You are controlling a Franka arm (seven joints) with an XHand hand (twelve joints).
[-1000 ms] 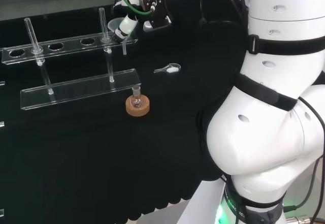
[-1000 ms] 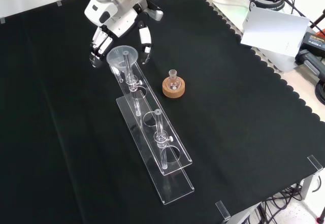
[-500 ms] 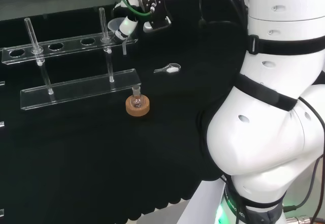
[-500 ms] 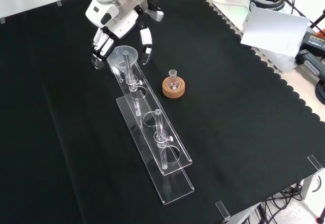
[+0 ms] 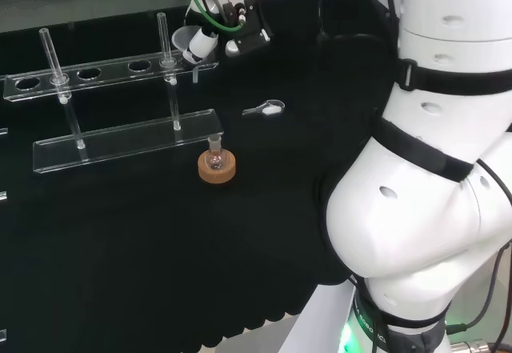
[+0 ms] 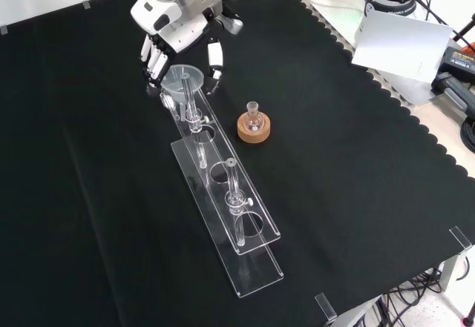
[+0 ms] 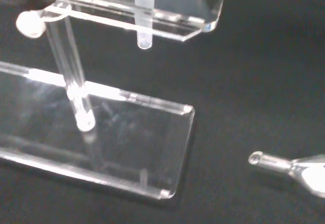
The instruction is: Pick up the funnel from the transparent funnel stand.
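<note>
Head view: hand (image 5: 210,33) at the end of the funnel stand (image 5: 120,70), fingers (image 5: 199,46) touching the funnel (image 5: 185,39) seated in the stand's end hole. Front view: fingers (image 6: 154,61) and thumb (image 6: 214,58) curved either side of the funnel (image 6: 183,81) bowl, closing on it but not plainly clamped; cork ring (image 6: 254,126) with small flask (image 6: 252,116) well apart from the thumb. Wrist view: funnel stem (image 7: 143,25) poking through the upper shelf below the fingers, stand (image 7: 122,148) base beneath, small clear scoop (image 7: 289,167) on the cloth beside it.
</note>
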